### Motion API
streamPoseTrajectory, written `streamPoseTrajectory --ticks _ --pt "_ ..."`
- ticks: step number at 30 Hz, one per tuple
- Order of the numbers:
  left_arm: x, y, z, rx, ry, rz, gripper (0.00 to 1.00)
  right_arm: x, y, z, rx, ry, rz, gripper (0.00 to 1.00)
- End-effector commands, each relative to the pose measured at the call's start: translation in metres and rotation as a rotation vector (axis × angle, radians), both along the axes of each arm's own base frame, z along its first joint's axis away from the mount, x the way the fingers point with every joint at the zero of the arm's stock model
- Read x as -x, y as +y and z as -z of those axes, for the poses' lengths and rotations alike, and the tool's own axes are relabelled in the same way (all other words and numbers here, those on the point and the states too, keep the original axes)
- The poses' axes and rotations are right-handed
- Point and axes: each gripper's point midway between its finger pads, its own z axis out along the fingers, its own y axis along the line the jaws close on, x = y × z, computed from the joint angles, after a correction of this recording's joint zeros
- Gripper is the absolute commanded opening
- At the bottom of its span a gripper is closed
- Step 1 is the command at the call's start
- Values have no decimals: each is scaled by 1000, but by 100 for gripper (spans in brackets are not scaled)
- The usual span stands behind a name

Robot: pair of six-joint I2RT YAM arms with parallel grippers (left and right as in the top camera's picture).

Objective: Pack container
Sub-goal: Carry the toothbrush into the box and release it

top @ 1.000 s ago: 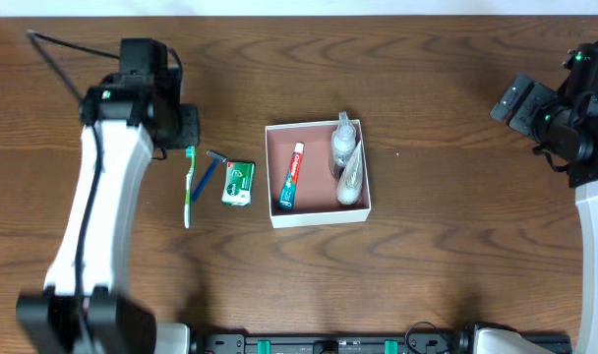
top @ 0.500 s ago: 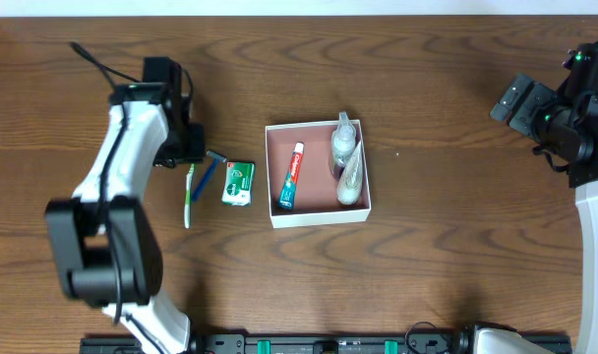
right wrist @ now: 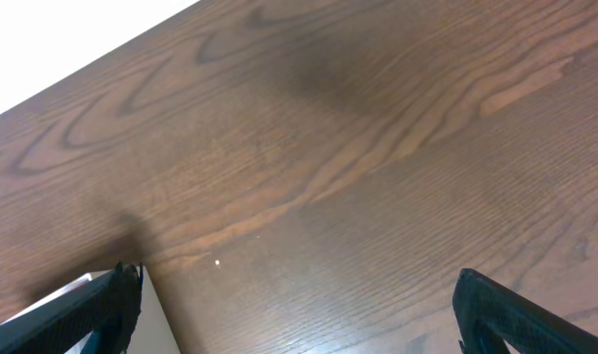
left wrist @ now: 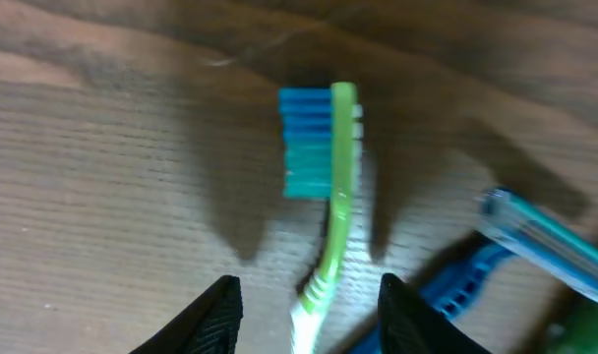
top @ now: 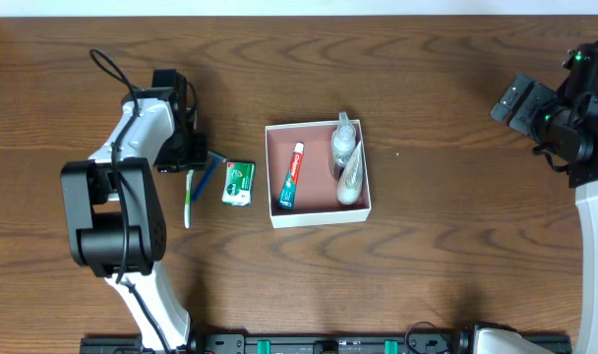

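Observation:
The container point(top: 319, 218), a white-walled square box with a pink-brown inside, sits mid-table. It holds a toothpaste tube point(top: 292, 177) and two clear bottles point(top: 348, 162). A green-and-white toothbrush point(top: 189, 197) lies to its left, with blue bristles in the left wrist view point(left wrist: 333, 197). My left gripper point(left wrist: 311, 295) is open and low, with a finger on each side of the brush's handle. In the overhead view it point(top: 188, 160) sits over the brush's head. My right gripper point(right wrist: 299, 295) is open and empty, high at the far right point(top: 517, 103).
A blue razor point(top: 209, 172) lies right beside the toothbrush, close to my left gripper's right finger point(left wrist: 535, 241). A small green-and-white packet point(top: 239, 183) lies between the razor and the container. A corner of the container shows in the right wrist view point(right wrist: 78, 295).
My left arm has folded in and brought its gripper right and down onto the toothbrush's head end. The right arm and the objects have not moved.

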Motion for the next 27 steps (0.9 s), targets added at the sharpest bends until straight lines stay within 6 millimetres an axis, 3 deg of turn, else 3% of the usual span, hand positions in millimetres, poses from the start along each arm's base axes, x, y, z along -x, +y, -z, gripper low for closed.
streamPoseTrajectory --ticks 1,6,9,19,22,27 --pt "4 7 9 -8 28 3 45 -1 -2 -4 -6 -10 13 99" --pt "6 8 9 -7 35 4 45 -1 -2 -3 -6 -10 13 99" --pt "8 7 12 -6 46 4 33 -1 -2 -3 -6 -10 13 99" --pt "15 7 11 -5 74 5 10 -1 -2 -3 -6 -10 13 99" --pt "12 7 -6 -6 57 4 6 -1 -2 -4 -6 -10 13 99" --pt "1 4 -64 -11 -39 1 6 -1 -2 -3 -6 -10 13 99"
